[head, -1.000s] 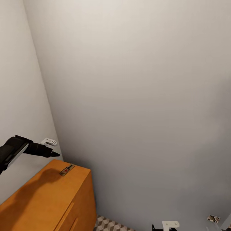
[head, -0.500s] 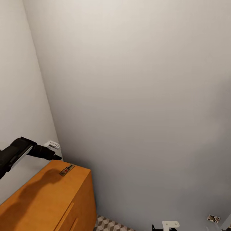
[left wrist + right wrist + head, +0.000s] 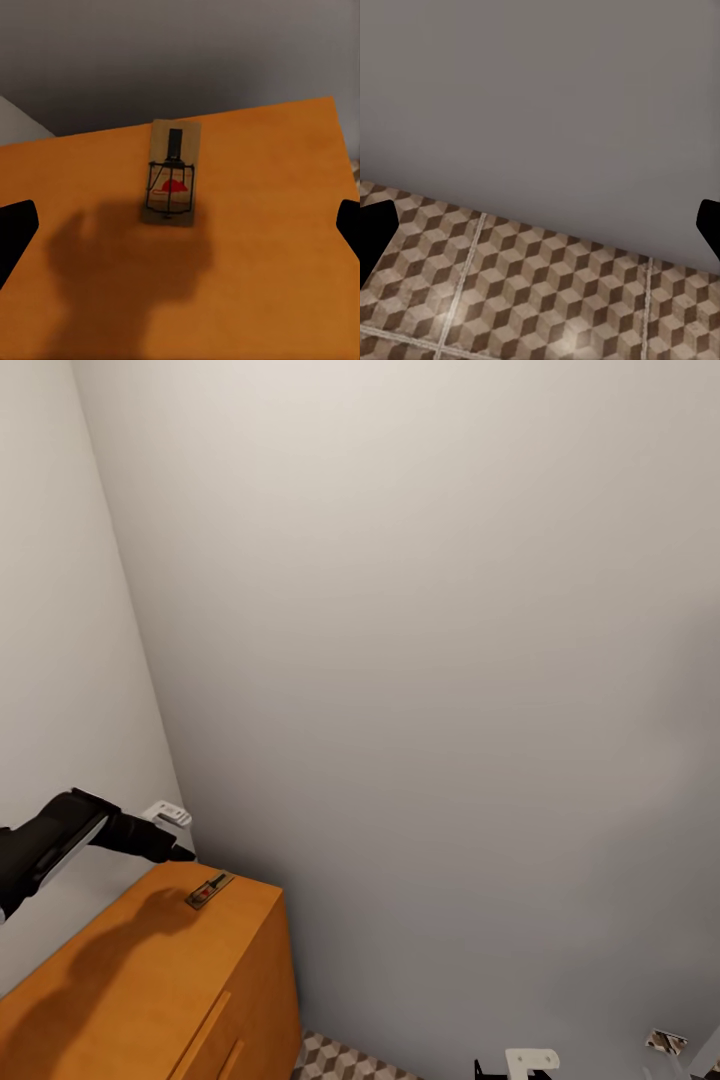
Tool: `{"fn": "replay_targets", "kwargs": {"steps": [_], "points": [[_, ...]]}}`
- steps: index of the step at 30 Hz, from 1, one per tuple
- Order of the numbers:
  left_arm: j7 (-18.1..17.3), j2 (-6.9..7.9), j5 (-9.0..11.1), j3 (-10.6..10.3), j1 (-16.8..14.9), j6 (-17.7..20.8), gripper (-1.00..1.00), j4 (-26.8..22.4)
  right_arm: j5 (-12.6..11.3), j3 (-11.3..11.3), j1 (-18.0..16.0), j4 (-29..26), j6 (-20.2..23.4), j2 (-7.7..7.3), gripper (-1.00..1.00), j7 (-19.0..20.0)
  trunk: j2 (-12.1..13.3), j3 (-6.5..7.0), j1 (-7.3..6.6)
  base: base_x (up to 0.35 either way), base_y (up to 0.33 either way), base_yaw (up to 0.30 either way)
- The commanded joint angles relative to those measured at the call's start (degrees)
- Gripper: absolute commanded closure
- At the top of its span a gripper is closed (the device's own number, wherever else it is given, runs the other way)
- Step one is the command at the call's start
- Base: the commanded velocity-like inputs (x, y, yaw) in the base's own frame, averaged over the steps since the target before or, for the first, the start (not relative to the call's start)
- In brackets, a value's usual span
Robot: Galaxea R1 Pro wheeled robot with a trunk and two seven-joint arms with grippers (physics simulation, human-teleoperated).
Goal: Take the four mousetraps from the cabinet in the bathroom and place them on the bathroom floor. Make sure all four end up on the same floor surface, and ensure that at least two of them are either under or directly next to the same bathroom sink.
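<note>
One mousetrap [image 3: 172, 174] lies flat on top of the cabinet [image 3: 130, 980], close to its far edge and near the far right corner by the wall. It looks like a thin, stiff slip of tan wood carrying a dark wire frame and a red patch, so it should be very light and rigid, but low enough to be awkward to get under. The plain long edges of the board seem the sensible place to pinch (the wire parts in the middle look likelier to slip or snag). Being so light, it could skate across the smooth wood if nudged by one side first.

The left gripper [image 3: 168, 835] hangs above that corner, the dark forearm reaching in from the left and angled slightly down, its shadow falling on the cabinet top. In the left wrist view its fingers [image 3: 13, 229] are spread wide with the trap between them, touching nothing.

The right gripper's fingers [image 3: 375, 225] are also spread, empty, over the bathroom floor [image 3: 540, 300].
</note>
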Motion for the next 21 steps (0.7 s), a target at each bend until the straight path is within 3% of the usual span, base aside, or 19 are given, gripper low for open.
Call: {"fn": "replay_targets", "kwargs": {"steps": [1,21], "points": [[0.2,0.05,0.6,-0.2,-0.1,0.4,-1.00,0.0,-0.4,0.5,0.0,0.0,-0.1,0.00,-1.00,-0.2,0.0,-0.03,0.02,0.000,0.000,0.000],[0.2,-0.23,0.6,-0.3,-0.1,-1.4,-1.00,3.0,-0.5,0.5,0.0,0.0,-0.1,0.02,-1.00,-0.2,0.0,-0.35,0.02,0.000,0.000,0.000]]}}
